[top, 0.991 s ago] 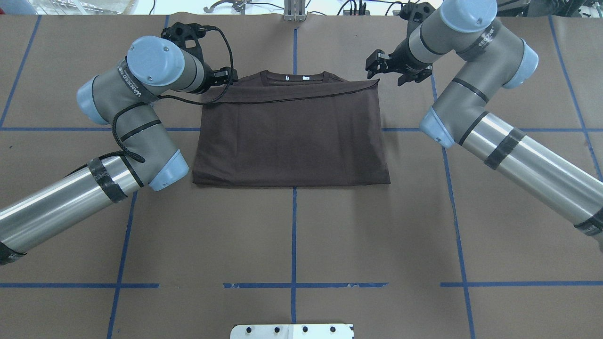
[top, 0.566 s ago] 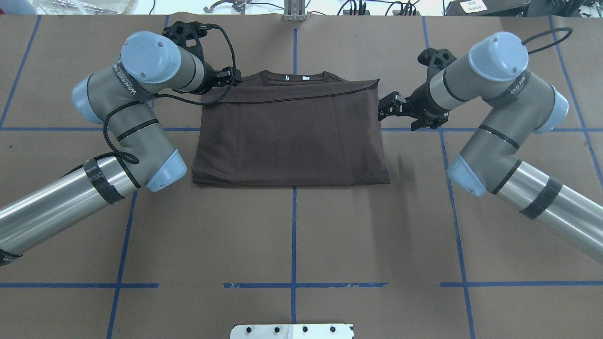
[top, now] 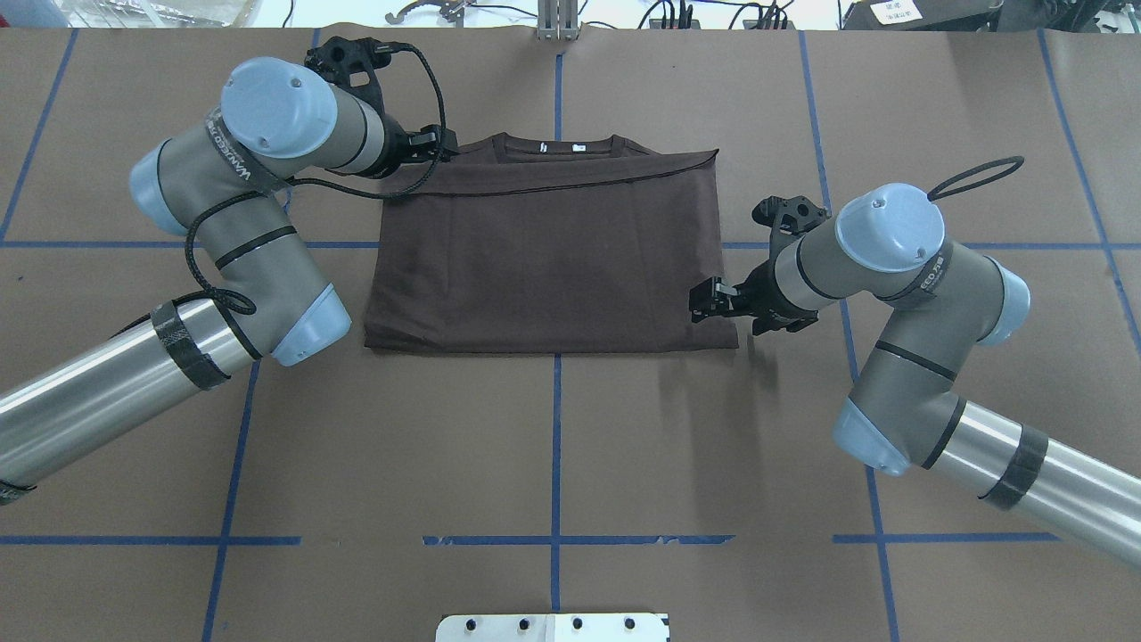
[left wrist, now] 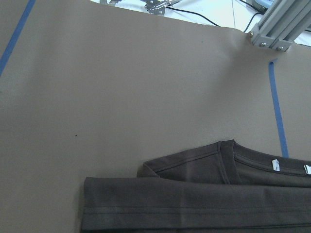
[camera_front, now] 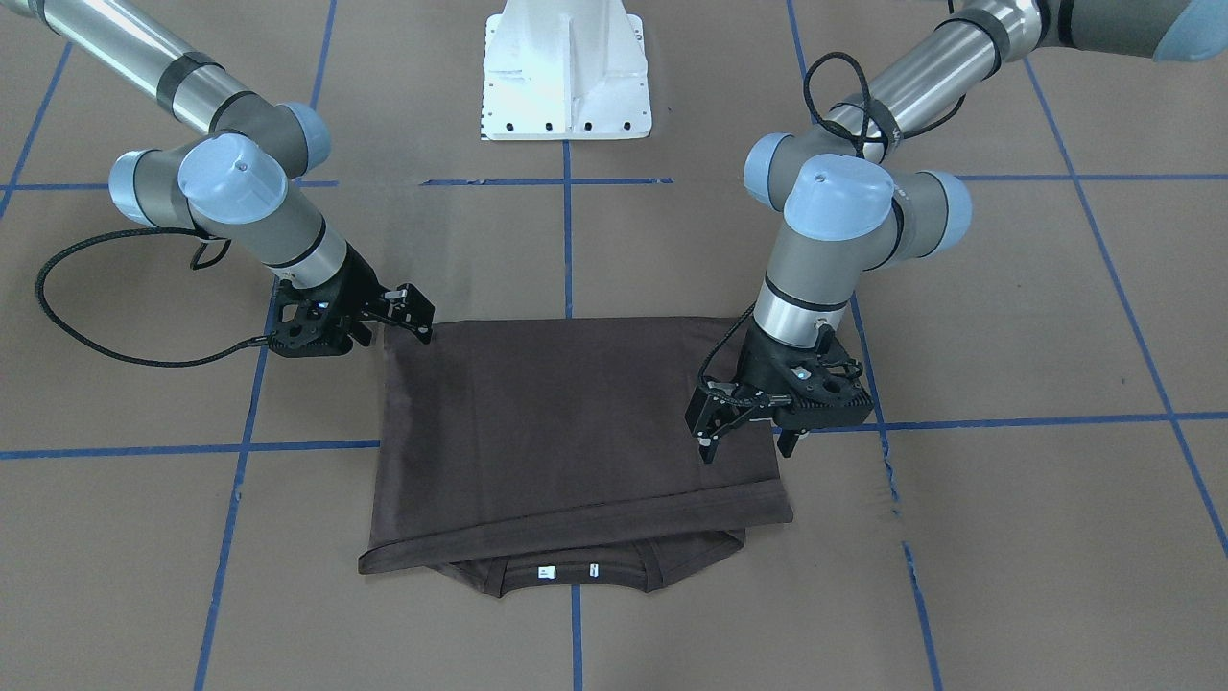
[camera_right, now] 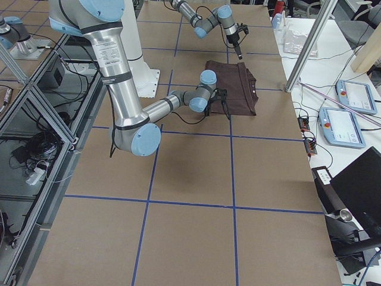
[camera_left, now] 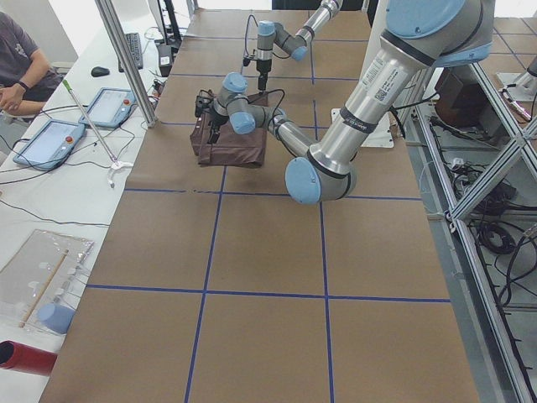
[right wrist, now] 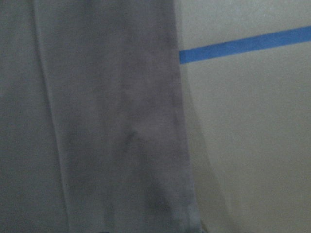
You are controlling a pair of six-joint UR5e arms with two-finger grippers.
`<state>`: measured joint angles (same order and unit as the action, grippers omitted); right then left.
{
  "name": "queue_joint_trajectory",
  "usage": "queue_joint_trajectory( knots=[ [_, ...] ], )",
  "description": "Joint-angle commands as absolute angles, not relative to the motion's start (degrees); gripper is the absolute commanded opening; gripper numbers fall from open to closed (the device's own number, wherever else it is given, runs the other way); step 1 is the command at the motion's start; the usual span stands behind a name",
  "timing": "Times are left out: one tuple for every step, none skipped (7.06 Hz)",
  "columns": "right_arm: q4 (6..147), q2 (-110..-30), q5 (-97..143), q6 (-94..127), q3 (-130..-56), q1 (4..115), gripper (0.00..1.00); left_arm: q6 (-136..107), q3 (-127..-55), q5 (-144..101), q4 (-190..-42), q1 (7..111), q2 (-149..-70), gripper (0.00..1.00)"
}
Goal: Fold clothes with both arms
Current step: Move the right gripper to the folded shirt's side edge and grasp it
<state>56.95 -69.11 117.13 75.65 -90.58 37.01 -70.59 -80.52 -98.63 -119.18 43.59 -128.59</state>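
Observation:
The dark brown T-shirt (top: 548, 259) lies folded into a flat rectangle on the brown table, its ribbed collar (top: 557, 145) at the far edge. It also shows in the front-facing view (camera_front: 566, 432). My left gripper (top: 439, 145) is open and hangs a little above the shirt's far left corner; the front-facing view (camera_front: 743, 443) shows its fingers spread and empty. My right gripper (top: 702, 303) is open at the shirt's near right corner, low by the folded edge (camera_front: 414, 315). The left wrist view shows the collar and corner (left wrist: 218, 194). The right wrist view shows the shirt's side edge (right wrist: 97, 121) close up.
The white pedestal base (camera_front: 566, 72) stands at the robot's side of the table. Blue tape lines (top: 555, 446) cross the brown paper. An aluminium post (left wrist: 274, 31) stands beyond the far edge. An operator (camera_left: 21, 59) and tablets (camera_left: 109, 105) are at a side bench.
My right gripper has moved from the shirt's far right corner back along its right edge to the near right corner. The left arm has barely shifted. The shirt has not moved.

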Motion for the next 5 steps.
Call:
queue_joint_trajectory(
  knots=[
    [56.95, -69.17, 117.68, 75.06, -90.70, 36.47, 0.00, -70.58, -80.51, -98.70, -119.18, 43.59, -128.58, 1.00],
    [56.95, -69.17, 117.77, 74.88, -90.70, 36.47, 0.00, -70.58, -80.59, -98.70, -119.18, 43.59, -128.67, 1.00],
    [56.95, -69.69, 117.86, 74.88, -90.96, 36.56, 0.00, -70.58, -80.60, -98.70, -119.18, 43.59, -128.67, 1.00],
    [56.95, -72.05, 117.86, 74.88, -93.75, 35.95, 0.00, -70.66, -80.60, -98.70, -119.27, 43.59, -128.67, 1.00],
    [57.04, -77.38, 117.86, 74.88, -99.70, 34.29, 0.00, -70.75, -80.60, -98.70, -119.27, 43.59, -128.76, 1.00]
  ],
)
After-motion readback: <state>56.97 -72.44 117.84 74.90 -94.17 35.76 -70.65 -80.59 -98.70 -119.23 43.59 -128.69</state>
